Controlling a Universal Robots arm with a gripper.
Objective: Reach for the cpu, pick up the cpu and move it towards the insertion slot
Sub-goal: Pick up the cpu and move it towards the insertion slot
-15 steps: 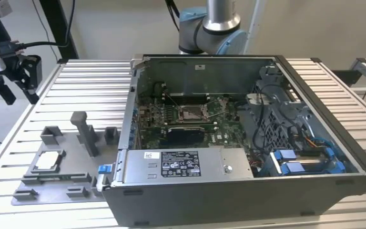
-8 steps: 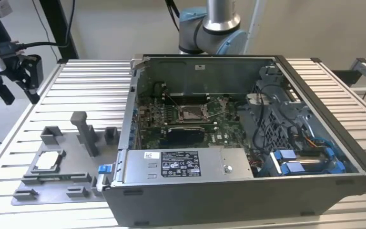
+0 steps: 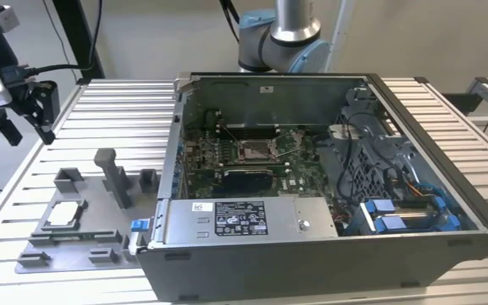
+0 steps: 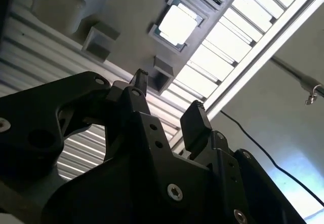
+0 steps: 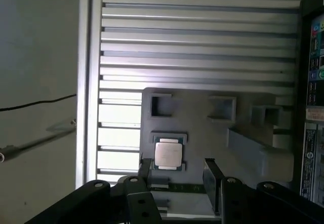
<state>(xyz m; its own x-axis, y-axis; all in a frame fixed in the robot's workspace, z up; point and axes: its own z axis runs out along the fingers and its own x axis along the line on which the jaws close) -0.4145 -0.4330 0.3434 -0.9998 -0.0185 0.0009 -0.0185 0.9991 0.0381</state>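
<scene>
A pale wall closes the room behind, and a grey floor [image 5: 40,57] with a thin dark cable [image 5: 35,104] across it lies beyond the edge of the worktop [image 3: 117,108], a broad deck of silvery ribbed slats. The computer case [image 3: 312,267] takes up most of that deck. It lies on its side with the panel off, and inside are a green motherboard [image 3: 299,171], a labelled metal power box [image 3: 239,219] along the near wall and blue drive brackets [image 3: 396,219] toward the exterior view's right. The robot arm [image 3: 282,38] rises just behind the case.

Against the case on the exterior view's left sits a flat grey fixture plate [image 3: 100,219] carrying several grey blocks, one of them tall [image 3: 112,178].

The gripper [image 3: 30,140] hangs in the air farther to the exterior view's left of the case, above the worktop's edge and clear of the plate. In both wrist views its black jaws stand released — spread apart with nothing between them [image 5: 177,171] [image 4: 167,92].

The insertion slot [image 3: 253,150] sits near the middle of the motherboard inside the case, a silvery frame around a brownish centre.

The cpu [image 3: 64,216] lies flat in a shallow square nest on the fixture plate — outside the case, on the exterior view's left of it. It is apart from the gripper, with its bright metal face up in both wrist views [image 5: 168,154] [image 4: 177,25].
</scene>
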